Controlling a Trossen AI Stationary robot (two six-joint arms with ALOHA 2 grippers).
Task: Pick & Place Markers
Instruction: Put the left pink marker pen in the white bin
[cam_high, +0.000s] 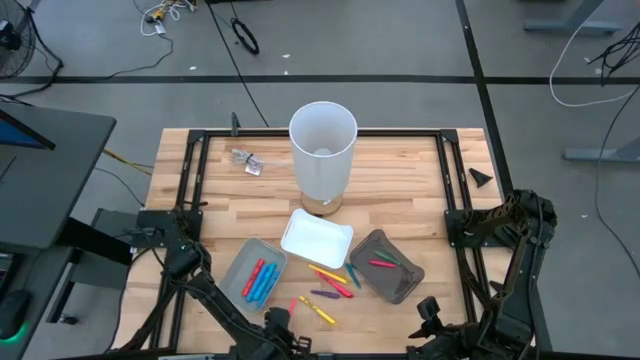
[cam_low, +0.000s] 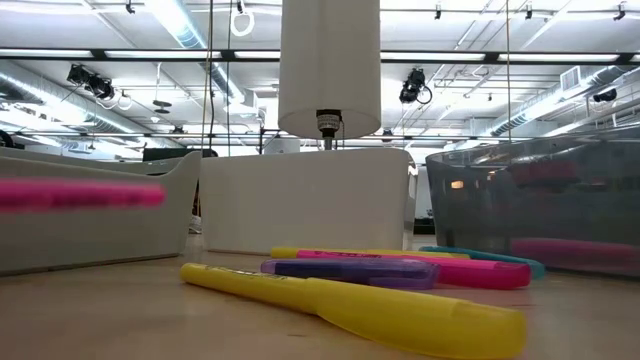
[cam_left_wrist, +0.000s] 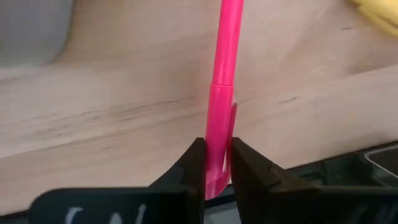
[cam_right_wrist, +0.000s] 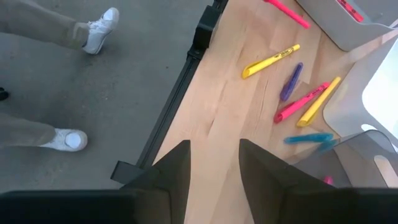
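Pink glossy plastic marker (cam_left_wrist: 222, 112) pinched between left gripper (cam_left_wrist: 219, 168) fingers; right gripper (cam_right_wrist: 214, 165) jaws apart, empty.

Pink marker (cam_left_wrist: 221, 99): tip cut off at the frame edge in the left wrist view; clip end visible between the left gripper (cam_left_wrist: 217, 168) fingers.

Low view: pink streak (cam_low: 80, 193) left of the white tray (cam_low: 300, 205), blurred. Contents of the grey tray (cam_low: 530, 205) only dim pink smears.

Person beside the table: only shoes (cam_right_wrist: 102, 28) and trouser legs show.

Glossy plastic markers (cam_low: 400, 272) on matt wooden table (cam_high: 400, 190).
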